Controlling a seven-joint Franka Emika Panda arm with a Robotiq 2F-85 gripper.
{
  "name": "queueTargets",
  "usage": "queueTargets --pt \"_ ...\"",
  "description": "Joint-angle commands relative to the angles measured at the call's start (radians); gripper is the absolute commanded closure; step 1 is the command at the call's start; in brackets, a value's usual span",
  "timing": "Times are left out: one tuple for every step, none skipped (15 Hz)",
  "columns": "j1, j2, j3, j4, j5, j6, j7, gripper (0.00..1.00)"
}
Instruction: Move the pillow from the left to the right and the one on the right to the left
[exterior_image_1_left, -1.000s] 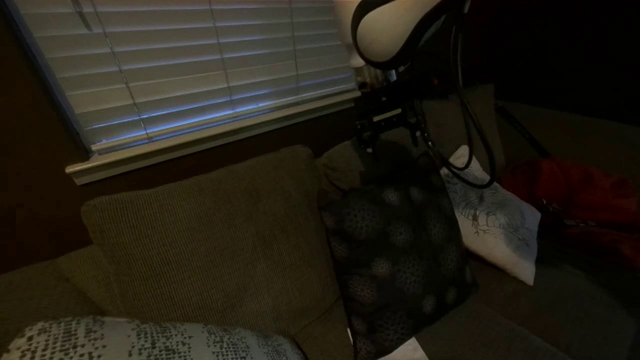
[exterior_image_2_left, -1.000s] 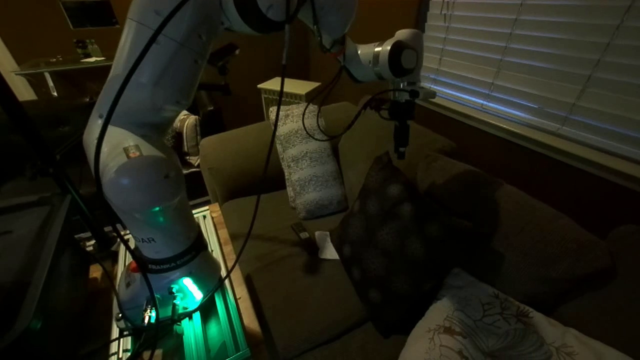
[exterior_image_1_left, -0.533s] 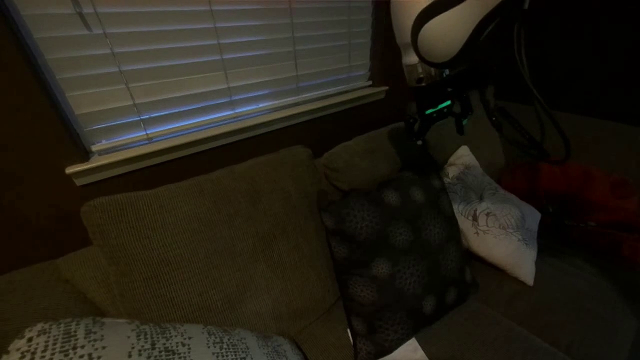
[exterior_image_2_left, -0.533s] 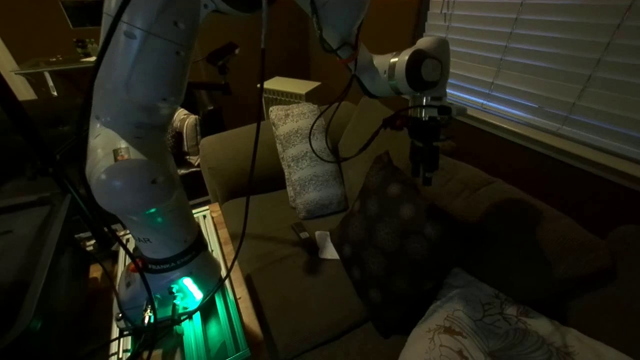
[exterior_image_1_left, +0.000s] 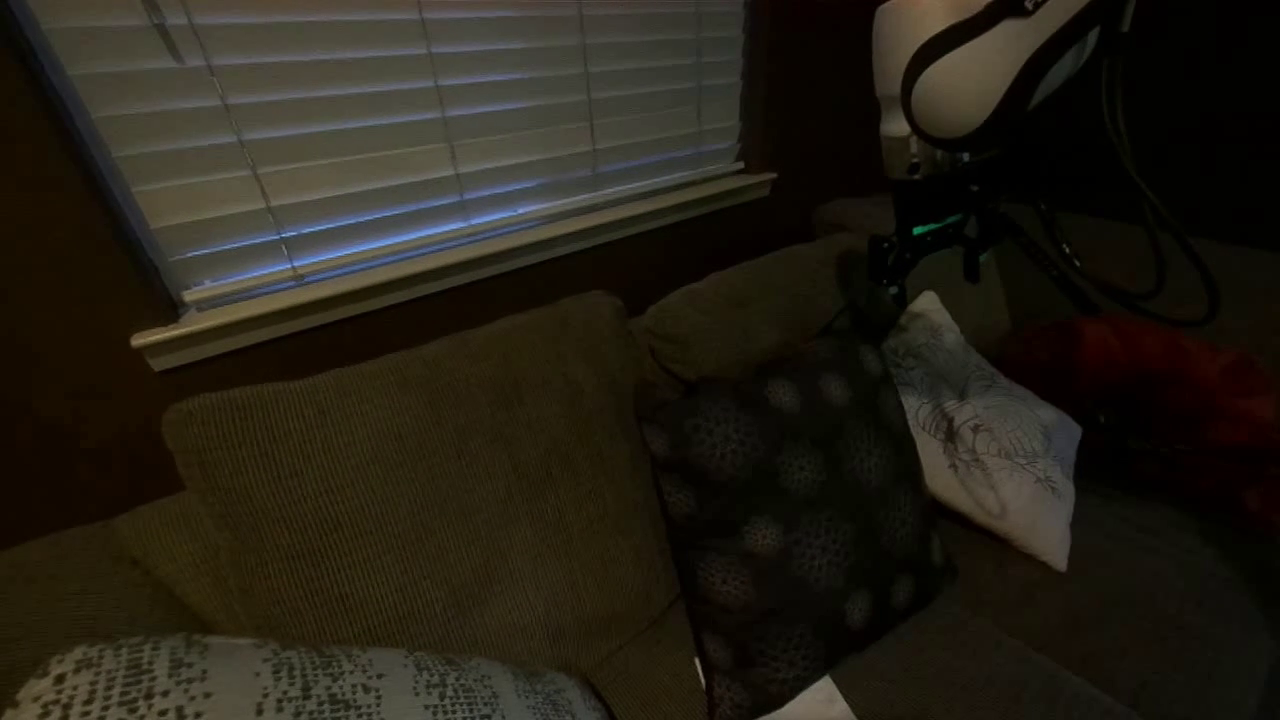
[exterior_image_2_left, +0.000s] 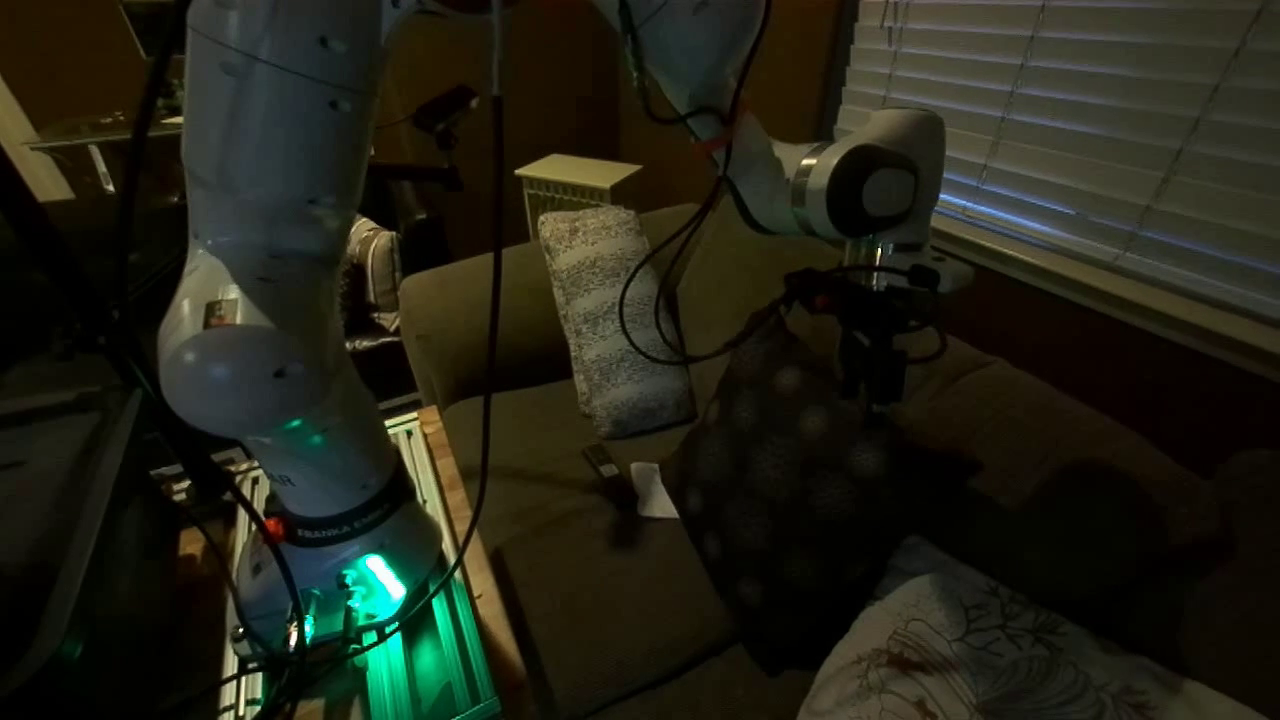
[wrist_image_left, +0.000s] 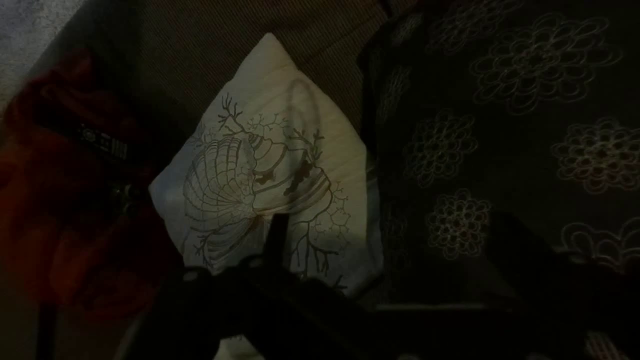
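A dark pillow with pale flower rings (exterior_image_1_left: 800, 500) leans in the middle of the sofa; it also shows in an exterior view (exterior_image_2_left: 780, 470) and the wrist view (wrist_image_left: 445, 145). A white pillow with shell and coral print (exterior_image_1_left: 1000, 440) lies beside it, also in an exterior view (exterior_image_2_left: 1000, 650) and the wrist view (wrist_image_left: 270, 150). A grey-white patterned pillow (exterior_image_2_left: 620, 330) stands by the sofa arm; part shows in an exterior view (exterior_image_1_left: 300, 680). My gripper (exterior_image_1_left: 932, 285) is open and empty, above the dark and white pillows, also in the wrist view (wrist_image_left: 390, 225).
Large sofa back cushions (exterior_image_1_left: 430, 480) stand below the window sill (exterior_image_1_left: 450, 260). A red cloth (exterior_image_1_left: 1150, 380) lies past the white pillow. A remote (exterior_image_2_left: 602, 462) and white paper (exterior_image_2_left: 653, 490) lie on the seat. A cable loop hangs from the arm.
My gripper has moved away from the window wall's middle toward the white pillow's side and lower, still open. The pillows have not moved.
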Motion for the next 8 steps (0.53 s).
queueTargets --pt "0.015 0.000 -0.013 0.000 0.009 -0.001 -0.006 0.00" --pt "0.016 -0.002 -0.012 0.000 0.009 -0.001 -0.006 0.00" --pt "0.016 -0.002 -0.012 -0.001 0.009 -0.001 -0.006 0.00" --pt "0.016 -0.003 -0.012 -0.001 0.009 -0.001 -0.006 0.00" --pt "0.028 0.009 -0.035 0.005 -0.013 0.036 0.072 0.00" --pt "0.019 0.022 -0.040 0.020 -0.009 0.028 0.071 0.00" --pt "0.006 0.031 -0.045 0.031 0.007 0.024 0.069 0.00" --pt "-0.002 0.037 -0.057 0.036 0.010 0.030 0.083 0.00"
